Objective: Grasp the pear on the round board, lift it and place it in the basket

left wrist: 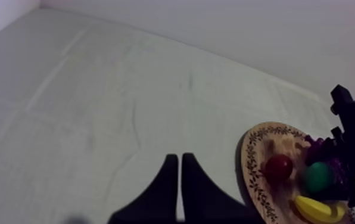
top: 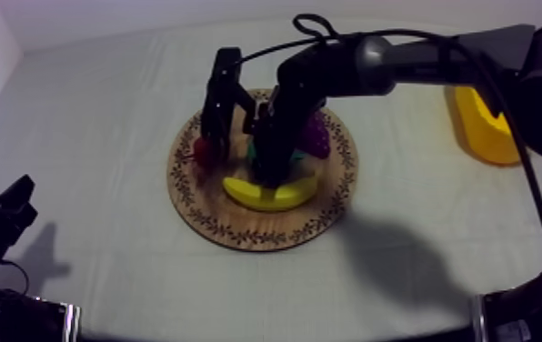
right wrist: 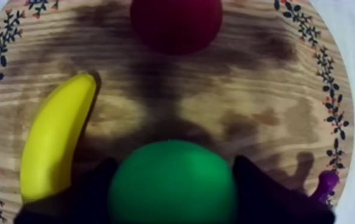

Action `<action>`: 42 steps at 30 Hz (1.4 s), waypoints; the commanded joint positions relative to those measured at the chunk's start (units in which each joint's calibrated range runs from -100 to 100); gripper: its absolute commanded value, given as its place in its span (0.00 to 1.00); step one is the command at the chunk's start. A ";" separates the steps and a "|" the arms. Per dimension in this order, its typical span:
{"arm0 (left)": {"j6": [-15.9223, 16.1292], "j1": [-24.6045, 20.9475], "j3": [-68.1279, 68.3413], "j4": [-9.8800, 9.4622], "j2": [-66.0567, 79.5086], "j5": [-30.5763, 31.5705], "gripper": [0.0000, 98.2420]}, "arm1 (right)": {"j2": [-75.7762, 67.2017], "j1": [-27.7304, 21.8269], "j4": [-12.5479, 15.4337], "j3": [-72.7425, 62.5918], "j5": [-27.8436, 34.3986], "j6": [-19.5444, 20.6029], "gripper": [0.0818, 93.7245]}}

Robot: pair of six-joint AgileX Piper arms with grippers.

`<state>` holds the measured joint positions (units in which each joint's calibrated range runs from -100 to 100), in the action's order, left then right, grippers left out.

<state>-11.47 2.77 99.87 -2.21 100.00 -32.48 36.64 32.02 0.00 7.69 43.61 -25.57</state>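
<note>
pear (right wrist: 173, 184) on board (right wrist: 263, 107) | looks round, axis unclear | right gripper (right wrist: 174, 179) over it

The pear (right wrist: 173, 182) is green, the banana (right wrist: 55, 137) yellow, the board (right wrist: 263, 77) vine-rimmed.

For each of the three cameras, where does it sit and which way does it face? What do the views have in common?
Top view: overhead, slanting down on the wooden board and yellow basket; both arms show, right gripper down at the board, left gripper resting low.
Left wrist view: low over the cloth, facing the board from afar; own jaws together.
Right wrist view: straight down, close over the board; own jaws closed round the pear.
All three share the board, banana and small red fruit.
</note>
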 commanded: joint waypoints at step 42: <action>0.01 0.01 0.02 -0.02 0.00 -0.01 0.00 | -37.67 -33.96 -11.84 1.37 -3.39 27.54 0.49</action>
<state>-11.44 2.77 99.87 -2.21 100.00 -32.48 -1.43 1.22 -11.65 7.51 40.04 -0.40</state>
